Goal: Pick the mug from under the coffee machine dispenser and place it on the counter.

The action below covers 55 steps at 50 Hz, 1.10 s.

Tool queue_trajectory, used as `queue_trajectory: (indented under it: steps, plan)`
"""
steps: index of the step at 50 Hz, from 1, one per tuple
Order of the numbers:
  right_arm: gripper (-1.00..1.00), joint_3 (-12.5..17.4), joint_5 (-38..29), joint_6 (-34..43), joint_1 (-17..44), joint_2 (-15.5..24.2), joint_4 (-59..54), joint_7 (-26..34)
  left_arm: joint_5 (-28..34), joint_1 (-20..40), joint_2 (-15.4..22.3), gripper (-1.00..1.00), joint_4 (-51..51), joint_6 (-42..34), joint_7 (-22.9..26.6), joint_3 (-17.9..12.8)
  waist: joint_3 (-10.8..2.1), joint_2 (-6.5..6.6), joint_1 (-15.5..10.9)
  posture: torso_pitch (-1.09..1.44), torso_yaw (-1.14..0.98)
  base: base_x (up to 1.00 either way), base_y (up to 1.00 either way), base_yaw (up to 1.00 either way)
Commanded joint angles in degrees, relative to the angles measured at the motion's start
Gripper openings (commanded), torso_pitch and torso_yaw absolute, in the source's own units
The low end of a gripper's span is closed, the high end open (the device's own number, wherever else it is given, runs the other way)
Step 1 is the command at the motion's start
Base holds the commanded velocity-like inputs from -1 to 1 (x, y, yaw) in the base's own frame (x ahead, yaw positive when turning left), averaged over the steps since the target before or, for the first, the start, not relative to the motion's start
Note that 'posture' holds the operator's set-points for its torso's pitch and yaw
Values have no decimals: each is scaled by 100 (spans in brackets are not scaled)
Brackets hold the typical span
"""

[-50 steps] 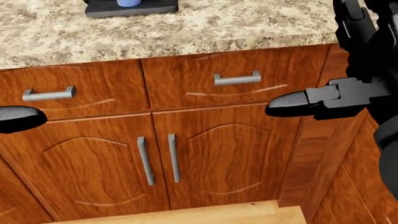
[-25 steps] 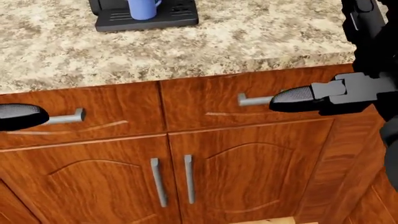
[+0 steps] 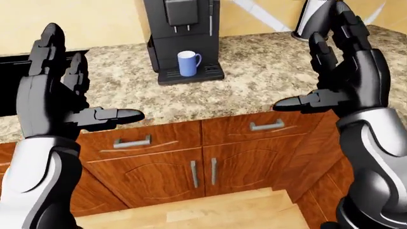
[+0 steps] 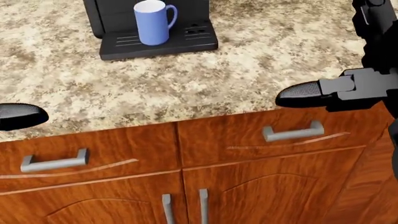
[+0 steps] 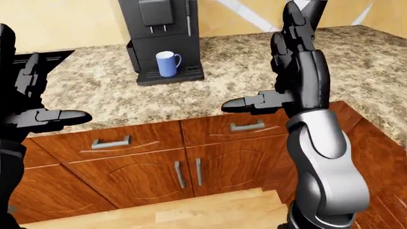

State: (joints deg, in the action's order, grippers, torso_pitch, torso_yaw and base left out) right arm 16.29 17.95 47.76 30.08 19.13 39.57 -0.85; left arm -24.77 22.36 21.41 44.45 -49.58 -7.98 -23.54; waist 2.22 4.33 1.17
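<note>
A blue mug [image 3: 187, 63] stands upright on the drip tray of a black coffee machine [image 3: 181, 28], under its dispenser, handle to the right; the head view shows the mug [image 4: 151, 22] at the top. Both hands are raised, well short of the granite counter [image 3: 267, 76]. My left hand [image 3: 60, 90] is open at the left-eye view's left, fingers up and thumb pointing right. At the right my right hand [image 3: 340, 67] is open too, thumb pointing left. Neither holds anything.
Wooden drawers and cabinet doors with metal handles [image 3: 267, 126] run under the counter. A black cooktop [image 3: 9, 86] lies at the counter's left end. A metal vessel [image 3: 308, 19] stands at the top right. A light wooden surface [image 3: 191, 212] sits low, below the cabinets.
The head view has moved forward: the counter, machine and mug slid down the picture, and the whole mug now shows. The hands' thumbs stay near the same spots at the edges.
</note>
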Motion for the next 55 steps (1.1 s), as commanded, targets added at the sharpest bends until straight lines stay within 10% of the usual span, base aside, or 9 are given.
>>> queue_trajectory:
  steps: [1, 2, 9, 15, 21, 28, 33, 36, 55]
  plan:
    - [100, -2, 32, -110, 83, 20, 109, -1, 36, 55, 61, 100, 51, 121, -14, -55, -182, 205, -21, 0, 0, 27, 20, 0]
    - [100, 0, 34, -112, 85, 22, 106, -5, 47, 43, 58, 100, 52, 131, -11, -47, -89, -39, -69, 0, 0, 27, 20, 0]
    - [100, 7, 57, -117, 117, 47, 77, -20, 45, 49, 58, 100, 74, 106, 0, -59, -37, -220, -150, 0, 0, 27, 18, 0]
    - [100, 30, 121, -80, 168, 74, 65, -61, 20, 93, 74, 100, 80, 68, -21, -69, -81, -681, -220, 0, 0, 27, 15, 0]
    - [100, 59, 173, -106, 173, 112, 44, -94, -2, 94, 90, 100, 105, 47, -36, -80, -78, -631, -113, 0, 0, 27, 7, 0]
    - [100, 117, 241, -116, 200, 156, -15, -143, 13, 68, 72, 100, 113, 64, -25, -61, -119, -130, -47, 0, 0, 8, 1, 0]
    - [100, 123, 284, -132, 194, 186, -9, -180, 17, 65, 77, 100, 109, 68, -16, -72, 43, -286, -122, 0, 0, 0, 0, 0]
    - [100, 120, 289, -165, 176, 188, -14, -190, 32, 49, 74, 100, 107, 84, -9, -69, 81, -604, -148, 0, 0, 0, 0, 0]
    - [100, 220, 487, -132, 263, 366, -209, -380, 172, 138, -17, 100, 53, -284, -93, 142, -89, -418, -113, 0, 0, 0, 0, 0]
